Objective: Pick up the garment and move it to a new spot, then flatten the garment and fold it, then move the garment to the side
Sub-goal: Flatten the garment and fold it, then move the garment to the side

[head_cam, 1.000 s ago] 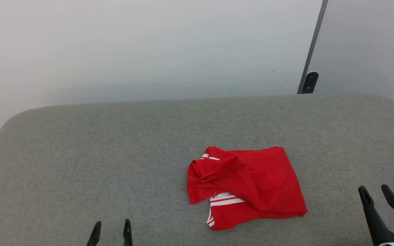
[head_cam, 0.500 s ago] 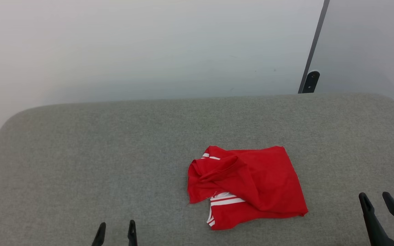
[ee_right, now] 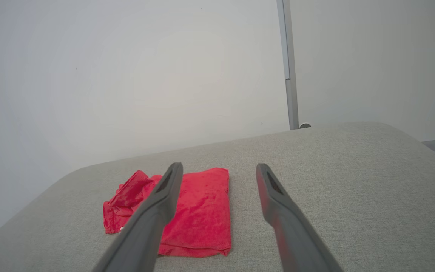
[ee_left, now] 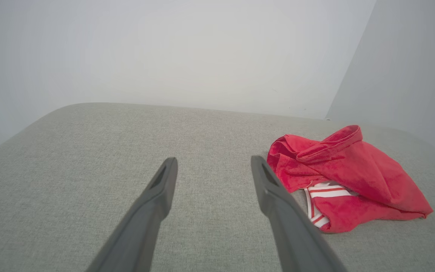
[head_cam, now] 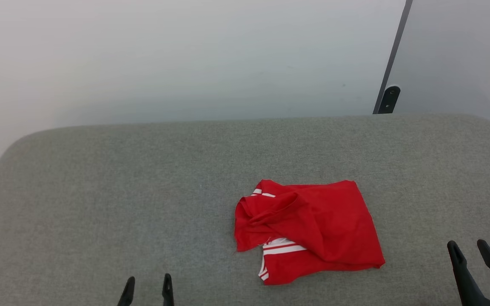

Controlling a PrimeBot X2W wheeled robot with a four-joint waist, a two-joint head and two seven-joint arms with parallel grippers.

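At the near edge, the left gripper (head_cam: 149, 284) and right gripper (head_cam: 467, 247) hang over the grey cushion (head_cam: 79, 204), both with jaws spread wide and holding nothing. A little farther, right of centre, the garment (head_cam: 313, 225) lies crumpled and loosely folded, with striped trim showing at its near left edge. It is apart from both grippers. Beyond the cushion's far edge stands a pale wall (head_cam: 185, 55).

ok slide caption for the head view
Crumpled red garment on a grey cushion, left claw and right claw open at the near edge.
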